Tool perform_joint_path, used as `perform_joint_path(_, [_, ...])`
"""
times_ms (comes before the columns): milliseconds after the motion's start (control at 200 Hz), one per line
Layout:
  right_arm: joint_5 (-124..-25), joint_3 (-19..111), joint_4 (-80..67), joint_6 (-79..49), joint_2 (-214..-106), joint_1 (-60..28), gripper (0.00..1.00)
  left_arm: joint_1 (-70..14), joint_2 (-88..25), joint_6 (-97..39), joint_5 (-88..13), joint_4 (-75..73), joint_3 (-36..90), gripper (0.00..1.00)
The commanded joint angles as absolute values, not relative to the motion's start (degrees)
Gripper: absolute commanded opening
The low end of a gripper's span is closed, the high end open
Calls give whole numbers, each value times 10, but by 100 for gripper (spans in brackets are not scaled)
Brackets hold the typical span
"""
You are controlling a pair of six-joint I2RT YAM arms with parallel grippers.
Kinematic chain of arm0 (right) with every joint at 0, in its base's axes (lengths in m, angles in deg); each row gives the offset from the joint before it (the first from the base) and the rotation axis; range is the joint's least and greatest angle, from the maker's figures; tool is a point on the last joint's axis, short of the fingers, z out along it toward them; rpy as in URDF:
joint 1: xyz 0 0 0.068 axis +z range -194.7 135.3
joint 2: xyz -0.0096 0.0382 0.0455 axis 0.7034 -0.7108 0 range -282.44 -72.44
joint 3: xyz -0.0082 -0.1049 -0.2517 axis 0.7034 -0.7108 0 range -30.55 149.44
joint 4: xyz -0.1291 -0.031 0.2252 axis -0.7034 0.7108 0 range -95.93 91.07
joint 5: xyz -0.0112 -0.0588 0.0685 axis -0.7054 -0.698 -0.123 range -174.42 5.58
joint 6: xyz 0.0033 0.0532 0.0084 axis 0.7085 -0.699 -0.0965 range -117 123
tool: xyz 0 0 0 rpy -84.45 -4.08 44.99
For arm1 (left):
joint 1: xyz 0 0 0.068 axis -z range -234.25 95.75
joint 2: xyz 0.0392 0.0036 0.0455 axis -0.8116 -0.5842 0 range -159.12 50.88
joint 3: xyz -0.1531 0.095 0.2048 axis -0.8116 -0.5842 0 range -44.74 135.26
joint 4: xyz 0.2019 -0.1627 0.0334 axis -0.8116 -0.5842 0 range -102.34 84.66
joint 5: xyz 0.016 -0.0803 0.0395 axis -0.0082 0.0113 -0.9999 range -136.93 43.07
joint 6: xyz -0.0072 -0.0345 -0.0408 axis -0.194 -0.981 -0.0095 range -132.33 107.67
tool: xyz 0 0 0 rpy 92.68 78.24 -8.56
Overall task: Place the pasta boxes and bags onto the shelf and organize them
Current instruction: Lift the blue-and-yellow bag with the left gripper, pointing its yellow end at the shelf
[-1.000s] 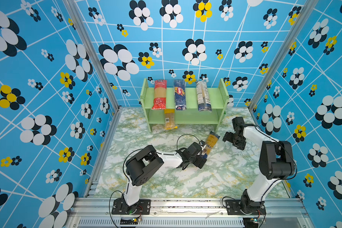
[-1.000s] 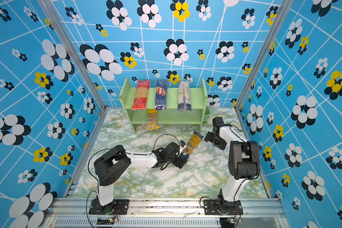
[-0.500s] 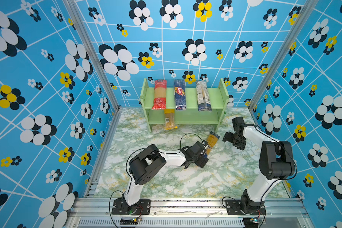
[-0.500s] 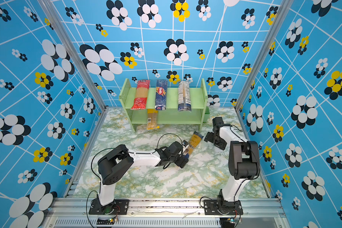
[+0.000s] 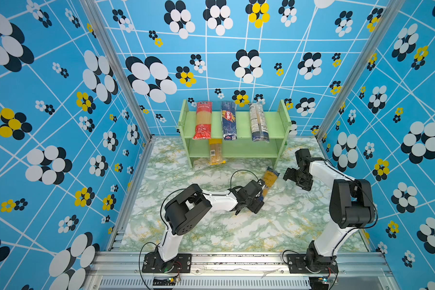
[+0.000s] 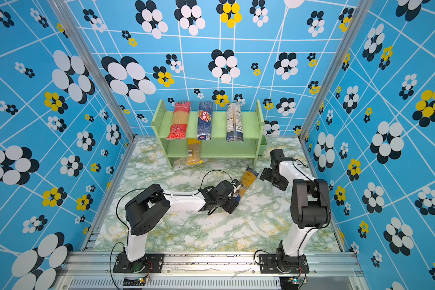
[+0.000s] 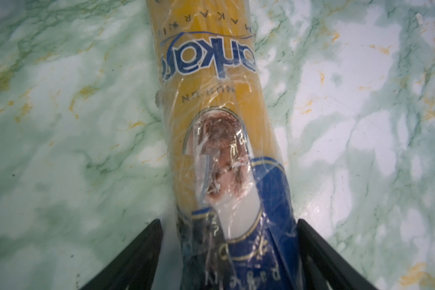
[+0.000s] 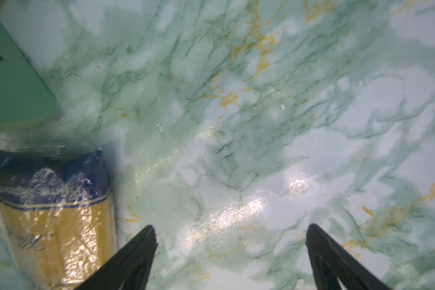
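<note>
Between the fingers (image 7: 141, 253) of the left tool (image 7: 229, 223) lies the near blue end of the clear spaghetti bag (image 7: 211, 88). The tool is open astride it, with a sliver of marble table (image 7: 60, 150) showing at 1 finger and the other finger about touching the wrap. The bag lies flat and runs away from this tool toward the shelf (image 5: 249, 149). Just beside its far blue end hangs the right tool (image 8: 231, 233), spread wide with only table between its fingers.

Beyond both tools, the shelf's upper tier carries 3 packs side by side: the red bag (image 5: 202, 120), the dark blue Barilla (image 5: 228, 120) and the blue pack with white label (image 5: 259, 123). Below is 1 more — the yellow-topped clear bag (image 5: 216, 153), poking out in front.
</note>
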State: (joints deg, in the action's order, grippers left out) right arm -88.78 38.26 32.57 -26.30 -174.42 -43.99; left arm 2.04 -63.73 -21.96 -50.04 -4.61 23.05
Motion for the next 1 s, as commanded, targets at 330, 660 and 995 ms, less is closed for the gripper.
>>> perform_joint_path(330, [-897,370,332,-261,-1740,-444,95,29,-657,-198,-566,-125,256,66])
perform_joint_path(660, [-899,367,333,-261,-1737,-444,95,30,-656,-204,-566,-125,253,45])
perform_joint_path(995, [-902,369,338,-259,-1731,-445,95,30,-642,-220,-567,-103,232,25])
